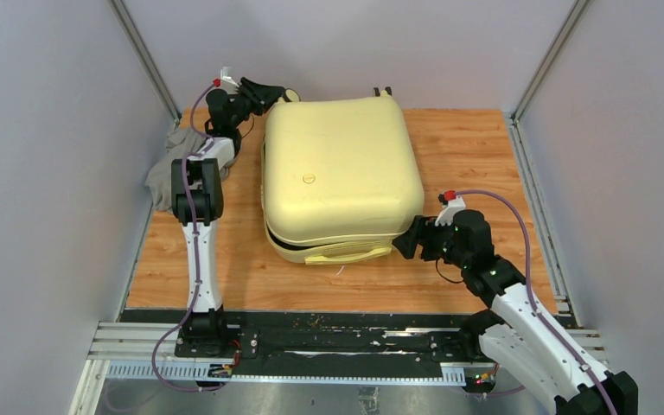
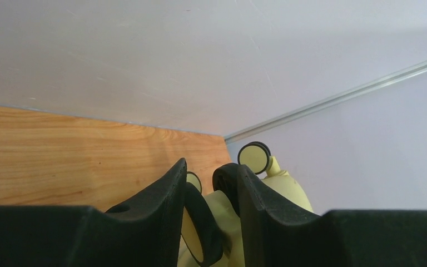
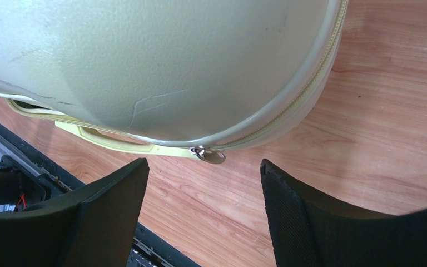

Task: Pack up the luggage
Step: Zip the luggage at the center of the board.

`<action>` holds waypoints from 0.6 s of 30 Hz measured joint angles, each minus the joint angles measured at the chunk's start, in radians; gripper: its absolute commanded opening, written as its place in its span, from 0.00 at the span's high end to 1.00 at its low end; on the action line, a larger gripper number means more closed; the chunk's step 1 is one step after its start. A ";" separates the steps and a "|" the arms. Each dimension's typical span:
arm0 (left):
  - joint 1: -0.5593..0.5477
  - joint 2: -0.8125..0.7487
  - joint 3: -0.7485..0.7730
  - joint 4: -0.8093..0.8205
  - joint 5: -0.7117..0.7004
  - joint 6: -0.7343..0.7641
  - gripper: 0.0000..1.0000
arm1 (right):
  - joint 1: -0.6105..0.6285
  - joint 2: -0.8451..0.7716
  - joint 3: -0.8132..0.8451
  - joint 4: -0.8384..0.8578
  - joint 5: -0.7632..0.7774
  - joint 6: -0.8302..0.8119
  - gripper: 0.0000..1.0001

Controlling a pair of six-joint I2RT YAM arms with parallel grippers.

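Observation:
The luggage (image 1: 337, 169), a pale-yellow hard-shell suitcase, lies flat in the middle of the wooden table (image 1: 484, 164). Its lid is down, with a dark gap along the near left edge. My left gripper (image 1: 277, 93) is at its far left corner. In the left wrist view the left gripper (image 2: 205, 172) is closing on a black-and-cream wheel (image 2: 200, 233). My right gripper (image 1: 402, 242) is open at the near right corner. In the right wrist view the right gripper (image 3: 203, 164) sits just below the metal zipper pull (image 3: 211, 157), beside the yellow handle (image 3: 111, 142), touching neither.
A grey cloth (image 1: 166, 173) lies at the table's left edge beside the left arm. Another wheel (image 2: 254, 157) stands near the back wall. Grey walls close in on three sides. A black rail (image 1: 328, 341) runs along the near edge.

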 measured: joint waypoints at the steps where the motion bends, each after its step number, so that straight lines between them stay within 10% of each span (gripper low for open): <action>1: 0.000 -0.001 0.000 -0.002 0.000 -0.002 0.75 | 0.000 0.000 0.000 0.005 -0.001 0.000 0.27; 18: -0.024 -0.117 -0.079 -0.019 -0.004 0.003 1.00 | 0.087 0.048 -0.023 0.101 0.088 -0.034 0.56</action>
